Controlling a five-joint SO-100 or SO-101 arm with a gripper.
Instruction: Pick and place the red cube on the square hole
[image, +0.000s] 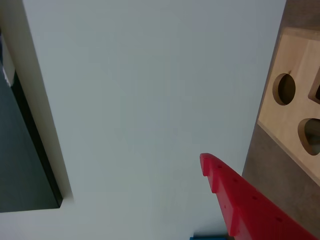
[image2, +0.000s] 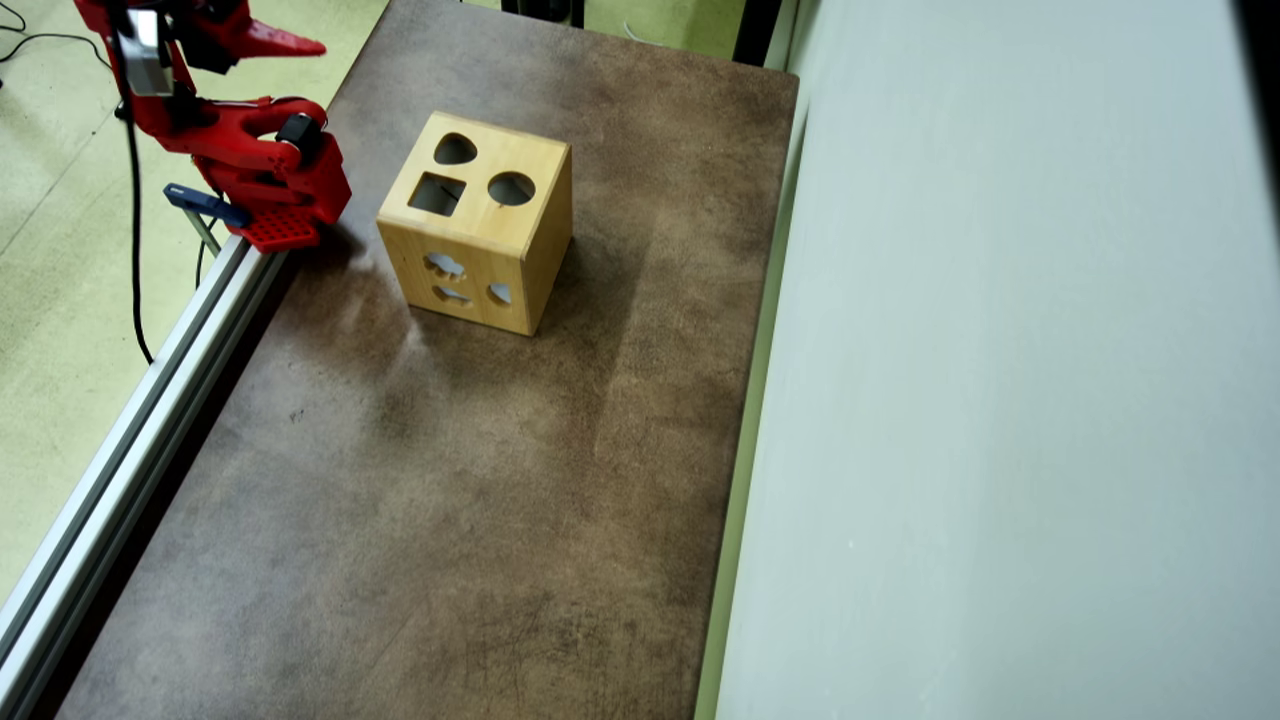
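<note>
the wooden box (image2: 478, 222) stands on the brown worktop (image2: 420, 480), near its far left part in the overhead view. the square hole (image2: 437, 194) is in the box's top face, beside a round hole (image2: 511, 188) and below a rounded hole (image2: 455, 150). the red cube is not seen in either view. the red arm (image2: 235, 140) is folded at the worktop's left edge, apart from the box. whether the fingers (image: 205, 165) are spread or pressed together cannot be told; only one red finger shows in the wrist view.
</note>
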